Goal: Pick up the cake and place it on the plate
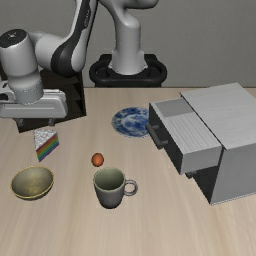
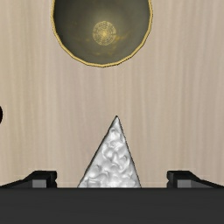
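The cake (image 1: pixel 47 147) is a wedge with white icing and rainbow layers, lying on the wooden table at the exterior view's left. My gripper (image 1: pixel 40 128) hangs directly over it. In the wrist view the cake (image 2: pixel 112 162) lies between my fingertips (image 2: pixel 39 178), which stand wide apart and clear of its sides, so the gripper (image 2: pixel 112 180) is open. The blue patterned plate (image 1: pixel 130 121) sits near the table's middle at the back, well off to the exterior view's right of the cake.
An olive bowl (image 1: pixel 32 183) (image 2: pixel 101 31) stands just in front of the cake. A grey-green mug (image 1: pixel 112 187) and a small red-orange ball (image 1: pixel 97 159) lie in front of the gap between cake and plate. A grey cabinet (image 1: pixel 215 135) with an open drawer takes up the right.
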Available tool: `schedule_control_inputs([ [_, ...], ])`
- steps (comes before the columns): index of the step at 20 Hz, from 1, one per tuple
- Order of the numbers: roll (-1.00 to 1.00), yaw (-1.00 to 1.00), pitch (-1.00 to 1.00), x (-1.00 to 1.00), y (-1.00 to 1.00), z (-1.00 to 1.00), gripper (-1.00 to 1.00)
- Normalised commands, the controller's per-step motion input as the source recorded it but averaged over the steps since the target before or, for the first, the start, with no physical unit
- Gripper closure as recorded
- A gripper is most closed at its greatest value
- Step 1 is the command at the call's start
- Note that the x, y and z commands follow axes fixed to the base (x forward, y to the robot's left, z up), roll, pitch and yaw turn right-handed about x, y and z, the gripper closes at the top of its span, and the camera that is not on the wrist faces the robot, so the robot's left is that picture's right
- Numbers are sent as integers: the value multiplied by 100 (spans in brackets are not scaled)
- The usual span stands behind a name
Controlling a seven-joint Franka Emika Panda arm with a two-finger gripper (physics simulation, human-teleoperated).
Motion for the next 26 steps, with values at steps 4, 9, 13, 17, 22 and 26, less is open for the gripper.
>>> schedule_control_inputs([
  [4,0,0,0,0,0,-100,-100],
  [9,0,0,0,-20,0,-80,-100],
  [13,0,0,0,-50,0,-25,100],
  [17,0,0,0,0,0,0,100],
  [22,0,0,0,0,0,20,100],
  [26,0,0,0,0,0,100,100],
])
